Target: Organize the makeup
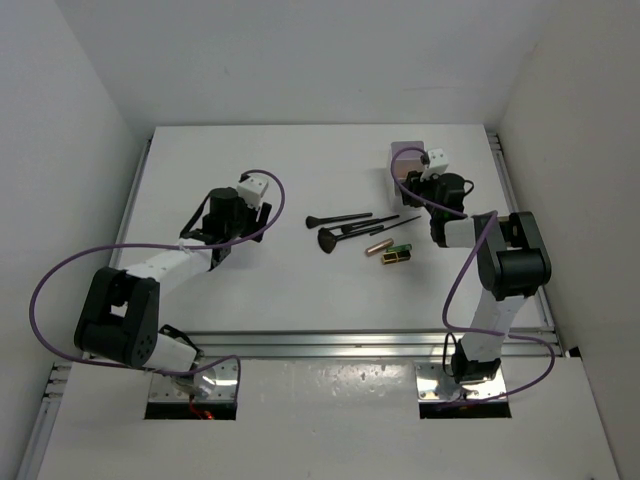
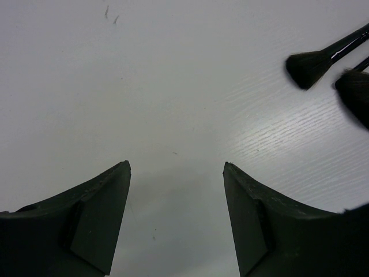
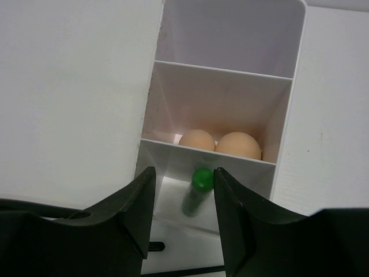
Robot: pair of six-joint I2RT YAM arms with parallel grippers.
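Note:
Several thin black brushes (image 1: 345,219) lie mid-table, one fan-headed (image 1: 326,240), with a gold-brown tube (image 1: 378,245) and a green-and-gold tube (image 1: 397,257) beside them. My right gripper (image 3: 184,170) is open above the near compartment of the translucent white box (image 3: 230,70). A green-capped tube (image 3: 198,189) shows blurred inside that compartment, between and below the fingers, touching neither. Two peach sponges (image 3: 196,140) sit in the middle compartment. My left gripper (image 2: 176,164) is open and empty over bare table, with two brush heads (image 2: 308,68) at its upper right.
The box (image 1: 408,160) stands at the back right of the white table, under my right gripper (image 1: 412,178). My left gripper (image 1: 262,212) hovers left of the brushes. White walls enclose the table on three sides. The box's far compartment holds nothing.

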